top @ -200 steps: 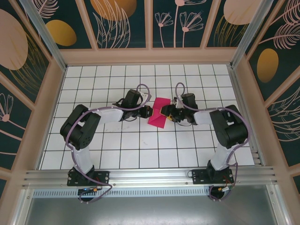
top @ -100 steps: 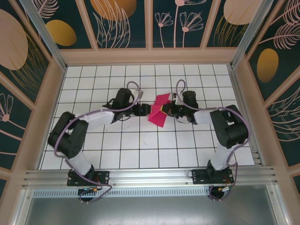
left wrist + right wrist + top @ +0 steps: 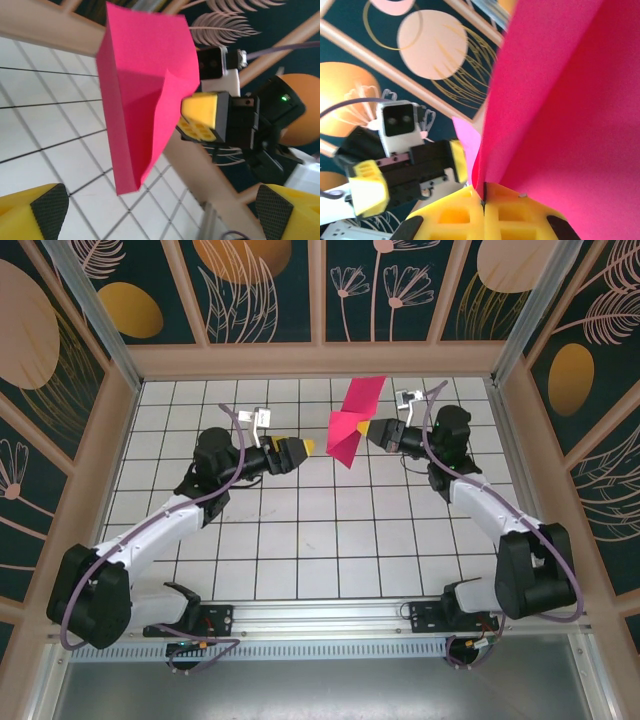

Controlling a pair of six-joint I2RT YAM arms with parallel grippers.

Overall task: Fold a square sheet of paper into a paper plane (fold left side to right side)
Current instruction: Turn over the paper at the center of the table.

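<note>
We are seeing the right pincer [image 3: 366, 430] clamping shut on an edge of the folded magenta-pink paper sheet [image 3: 352, 420], holding it in the air over the white gridded tabletop [image 3: 300, 540], toward the middle of its far edge. The left pincer [image 3: 304, 448] is hanging wide open just beside the paper sheet, apart from it.
</note>
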